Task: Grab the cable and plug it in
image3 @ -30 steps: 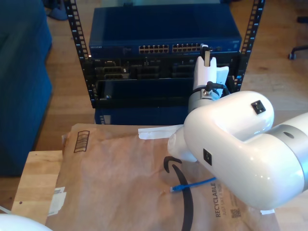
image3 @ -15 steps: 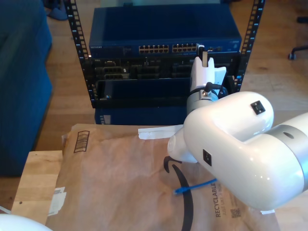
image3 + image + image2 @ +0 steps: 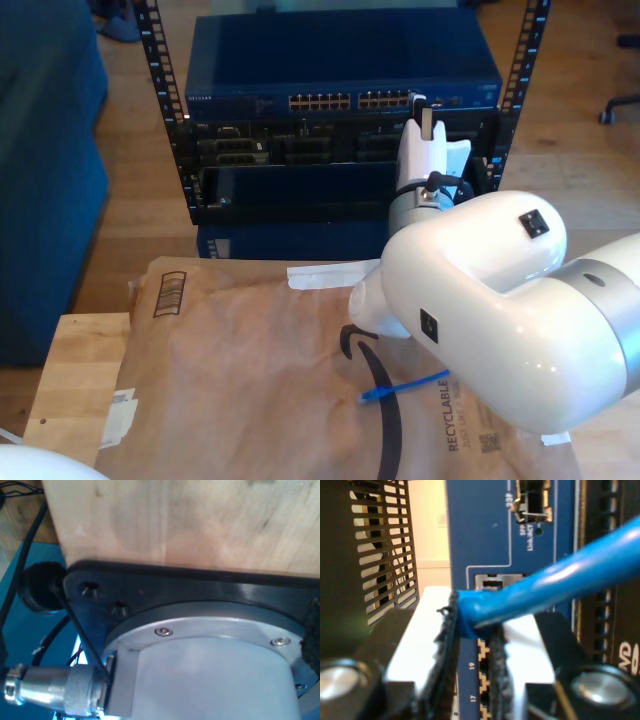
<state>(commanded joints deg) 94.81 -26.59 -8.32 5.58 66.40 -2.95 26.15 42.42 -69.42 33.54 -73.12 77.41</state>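
The blue cable runs slanting out of my second gripper, which is shut on it just behind its plug. The dark pads pinch it right in front of the blue network switch, close to an open port; the plug itself is hidden by the cable. In the exterior view my second gripper points at the right end of the switch's port row. The cable's free end lies on the brown paper just left of the white arm.
The switch sits in a black rack above other dark units. A brown paper mailer covers the wooden table. A blue sofa stands at the exterior view's left. The first wrist view faces a black mounting plate and metal connector.
My second gripper has shifted slightly toward the exterior view's left along the port row. The cable's free end has slid a little to the right on the paper.
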